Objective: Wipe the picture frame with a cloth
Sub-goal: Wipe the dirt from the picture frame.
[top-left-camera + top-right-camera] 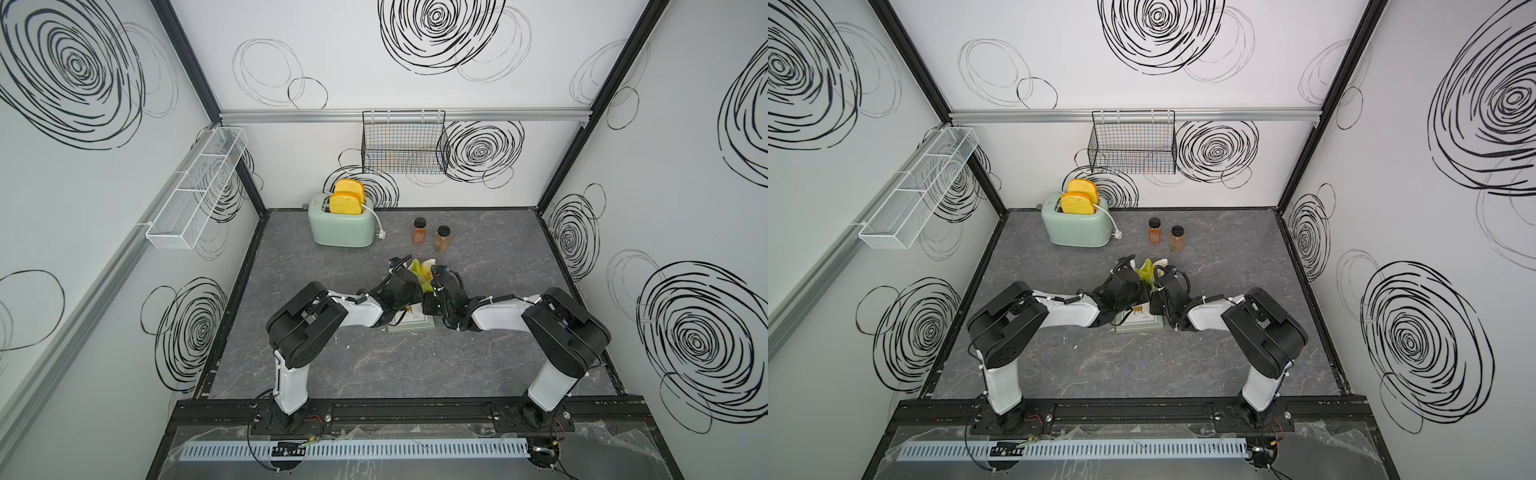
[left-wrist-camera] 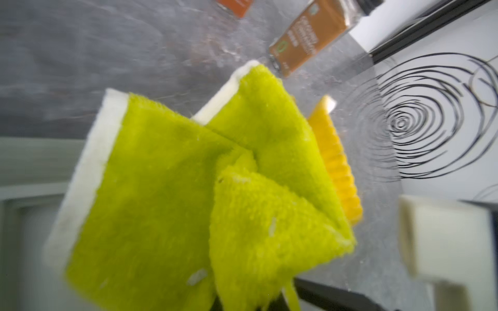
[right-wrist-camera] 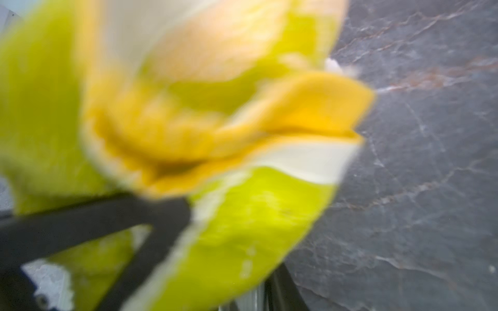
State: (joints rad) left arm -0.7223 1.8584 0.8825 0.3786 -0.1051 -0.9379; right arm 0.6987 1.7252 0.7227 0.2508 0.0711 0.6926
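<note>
The yellow-green cloth (image 1: 422,272) (image 1: 1148,270) is bunched up off the table between my two grippers in both top views. My left gripper (image 1: 412,279) is shut on it. In the left wrist view its folds (image 2: 188,202) with cream edges rise from my hidden jaws. My right gripper (image 1: 432,276) is shut on the picture frame's edge. There the cloth (image 3: 242,229) is blurred and covers my fingers, and the left gripper's black finger (image 3: 107,223) crosses it. The grey-green picture frame (image 1: 415,324) (image 1: 1140,324) lies under both wrists, mostly covered; one edge (image 2: 27,161) shows.
A mint toaster (image 1: 340,226) with two bread slices (image 1: 347,199) stands at the back left. Two spice jars (image 1: 419,230) (image 1: 442,239) stand just behind the cloth, one close by (image 2: 310,40). A black wire basket (image 1: 405,143) and a white wire shelf (image 1: 195,191) hang on the walls.
</note>
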